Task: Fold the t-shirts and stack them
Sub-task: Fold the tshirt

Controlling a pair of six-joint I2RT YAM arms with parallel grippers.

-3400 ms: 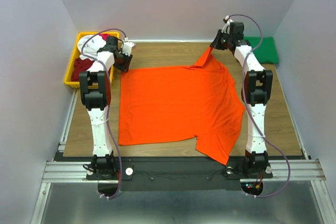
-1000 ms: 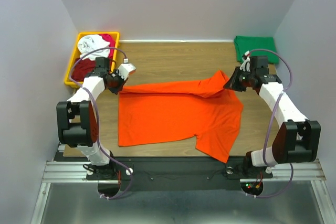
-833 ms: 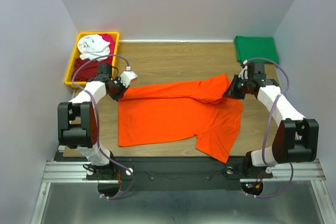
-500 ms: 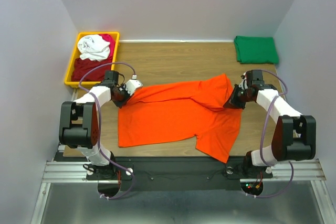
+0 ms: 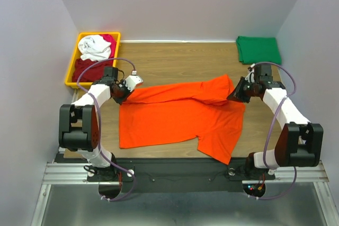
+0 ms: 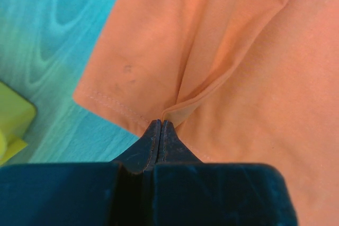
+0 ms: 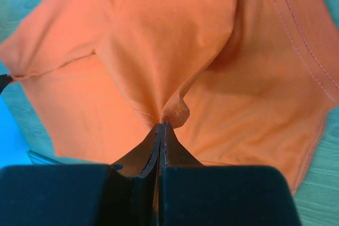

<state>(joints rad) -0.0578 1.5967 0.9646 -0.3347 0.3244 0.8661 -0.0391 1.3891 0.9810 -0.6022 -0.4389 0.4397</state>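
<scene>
The bright orange t-shirt point(image 5: 175, 115) lies spread on the wooden table, its far edge folded over toward the near side. My left gripper point(image 5: 126, 91) is shut on the shirt's far left corner point(image 6: 175, 110), low over the table. My right gripper point(image 5: 234, 95) is shut on a pinch of the shirt's far right edge point(image 7: 175, 110). A dark green t-shirt point(image 5: 258, 50) lies folded at the far right corner. White point(image 5: 95, 46), dark red point(image 5: 87, 70) and magenta point(image 5: 108, 39) shirts lie in the bin.
A yellow plastic bin point(image 5: 72, 63) stands at the far left of the table; its corner shows in the left wrist view point(image 6: 13, 120). Bare wood point(image 5: 180, 62) lies beyond the orange shirt. Grey walls close in on both sides.
Both grippers have carried the shirt's far edge from the back of the table toward the near side, folding it over. In the last half second both moved slightly back and outward.
</scene>
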